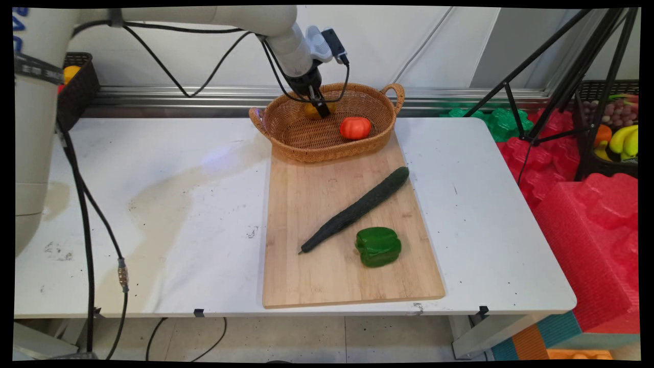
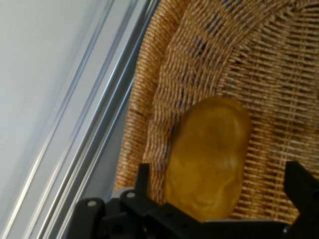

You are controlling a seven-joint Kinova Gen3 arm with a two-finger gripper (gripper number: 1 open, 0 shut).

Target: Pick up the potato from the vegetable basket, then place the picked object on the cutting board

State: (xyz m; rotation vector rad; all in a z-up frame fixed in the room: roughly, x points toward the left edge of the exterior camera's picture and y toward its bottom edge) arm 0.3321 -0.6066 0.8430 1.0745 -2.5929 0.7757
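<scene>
Bright, even light; soft shadows.

The basket (image 1: 327,135) is light brown, with a woven wicker pattern. In it lie a yellow-brown potato (image 2: 209,159) and an orange-red tomato (image 1: 355,128). The gripper (image 1: 321,108) is black. The cutting board (image 1: 327,255) is pale wood with fine straight grain. The cucumber (image 1: 357,208) is very dark green. The pepper (image 1: 378,246) is bright glossy green. The table (image 1: 153,214) is white with grey marks.
</scene>
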